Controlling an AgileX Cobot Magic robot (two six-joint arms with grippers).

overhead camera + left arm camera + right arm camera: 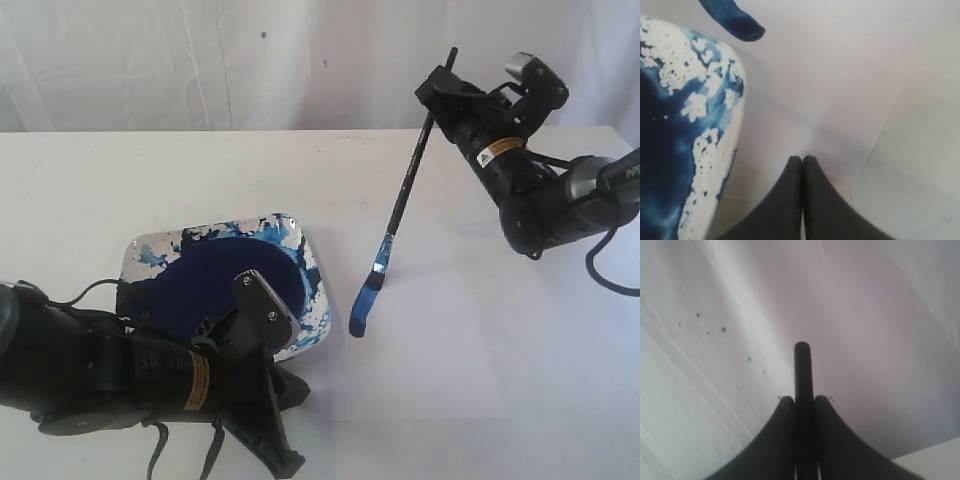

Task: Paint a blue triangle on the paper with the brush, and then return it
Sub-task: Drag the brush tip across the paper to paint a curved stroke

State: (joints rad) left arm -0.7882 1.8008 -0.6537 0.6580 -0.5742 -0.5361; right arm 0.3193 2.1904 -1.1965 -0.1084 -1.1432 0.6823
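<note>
My right gripper is shut on the upper handle of the brush, high at the back right. The black handle slants down to the left. Its blue-loaded bristles bend against the left part of the white paper. The blue triangle is not in view. My left gripper is shut and empty, low at the front, with its tips over the paper's near edge beside the dish.
A shallow dish holding a dark blue paint pool with blue smears on its rim lies left of the paper. The left arm's black body fills the front left corner. A white backdrop hangs behind the table.
</note>
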